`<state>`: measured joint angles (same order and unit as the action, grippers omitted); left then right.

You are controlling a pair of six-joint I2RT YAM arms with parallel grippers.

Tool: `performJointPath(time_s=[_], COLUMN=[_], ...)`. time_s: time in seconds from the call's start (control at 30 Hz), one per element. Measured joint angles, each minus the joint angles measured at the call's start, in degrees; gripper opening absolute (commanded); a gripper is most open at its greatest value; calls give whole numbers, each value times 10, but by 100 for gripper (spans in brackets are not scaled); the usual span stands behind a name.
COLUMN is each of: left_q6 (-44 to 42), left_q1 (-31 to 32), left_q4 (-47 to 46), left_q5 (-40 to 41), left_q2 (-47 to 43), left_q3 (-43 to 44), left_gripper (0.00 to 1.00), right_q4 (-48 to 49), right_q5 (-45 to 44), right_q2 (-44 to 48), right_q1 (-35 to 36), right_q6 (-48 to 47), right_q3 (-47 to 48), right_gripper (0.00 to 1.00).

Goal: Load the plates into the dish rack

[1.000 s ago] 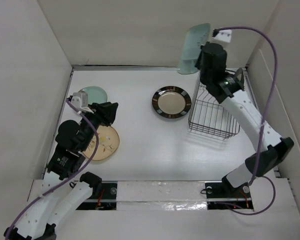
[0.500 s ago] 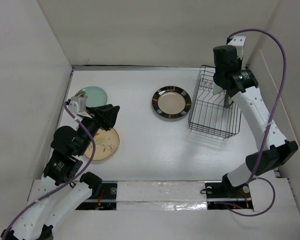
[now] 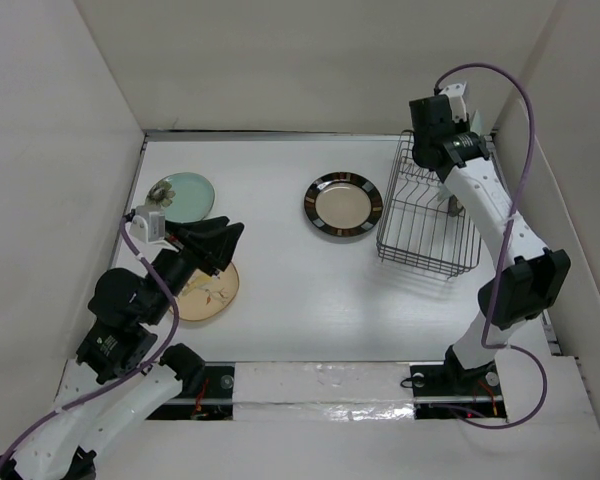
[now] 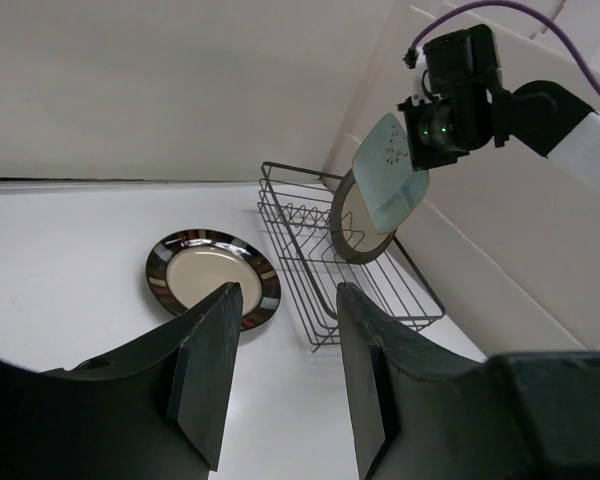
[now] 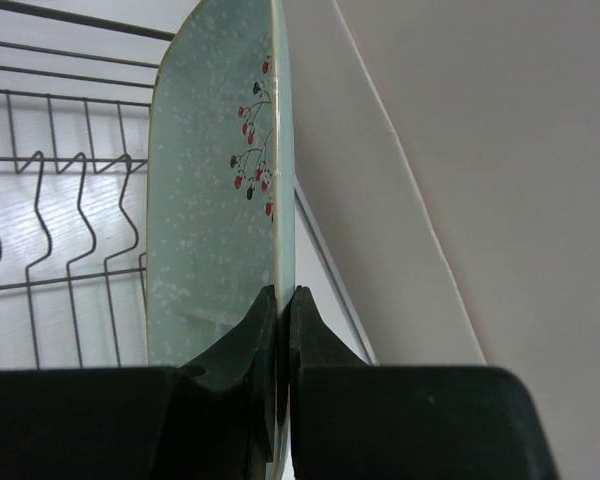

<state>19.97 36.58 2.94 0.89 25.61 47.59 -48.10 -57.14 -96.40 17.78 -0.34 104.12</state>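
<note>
Dish rack [image 4: 310, 262] at right of table [image 3: 280, 180]; holds one cream plate [image 4: 348, 222] with grey-brown rim, standing on edge among wires. Right fingers [image 5: 255, 340] clamped on rim of rectangular green plate [image 4: 388, 172], held upright over rack's far end; contact with rack cannot be told. Left fingers [image 4: 205, 370] apart, empty, above table's left side. On table outside rack: black-rimmed plate [image 3: 343, 204] just left of rack, round green plate [image 3: 185, 192], leaf-pattern plate [image 3: 208, 288].
</note>
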Motion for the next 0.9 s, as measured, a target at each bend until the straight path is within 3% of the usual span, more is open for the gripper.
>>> performJointPath(time_s=[0.9], left_q6=[-6], left_q1=[23], left_q4=[1], left_q5=[14], left_q2=[-11], left_q3=[0], left_gripper=[40], right_q4=[264], right_q5=[8], right_q2=[-7], right_q1=[-24], right_q6=[-130], right_q3=[-227], right_gripper=[0])
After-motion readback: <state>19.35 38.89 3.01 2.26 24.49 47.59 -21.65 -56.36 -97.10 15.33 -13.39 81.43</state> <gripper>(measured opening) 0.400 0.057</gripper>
